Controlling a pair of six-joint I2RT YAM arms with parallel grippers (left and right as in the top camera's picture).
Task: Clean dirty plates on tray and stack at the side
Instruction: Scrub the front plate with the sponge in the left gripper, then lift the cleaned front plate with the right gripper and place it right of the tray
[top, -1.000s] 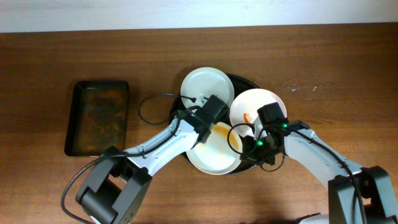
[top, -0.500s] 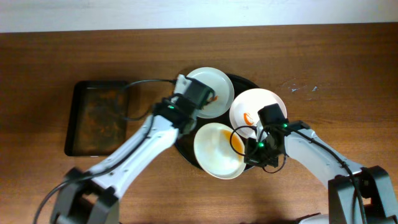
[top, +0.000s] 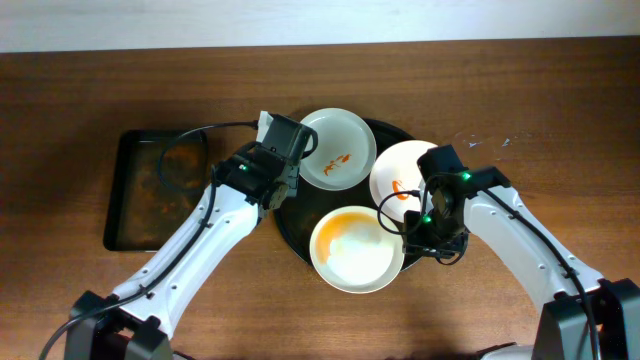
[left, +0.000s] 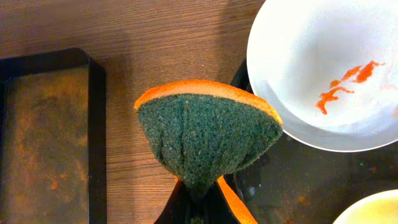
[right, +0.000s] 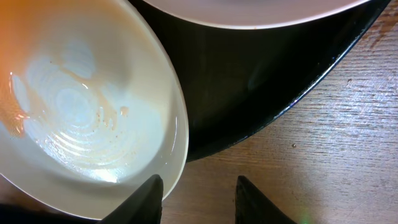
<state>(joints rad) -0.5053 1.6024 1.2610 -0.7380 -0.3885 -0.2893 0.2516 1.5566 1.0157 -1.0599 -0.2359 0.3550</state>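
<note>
- Three plates (top: 410, 170) sit on the tray (top: 298, 215); the back plate (top: 338, 160) lies nearest the left arm.
- Sponge (left: 208, 134) pinched tight in the left gripper (left: 198, 200); the smears lie ahead, rightward.
- Right gripper (right: 199, 199) parted, empty; front plate (right: 81, 112) rim beside its left finger.

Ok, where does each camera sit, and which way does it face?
Overhead: above the table, facing straight down on the round tray, three plates, left arm and right arm.
Left wrist: on the left arm, facing down past the left fingers, shut on a sponge.
Right wrist: on the right arm, facing down between the open right fingers.
Shared: all show the round tray.
</note>
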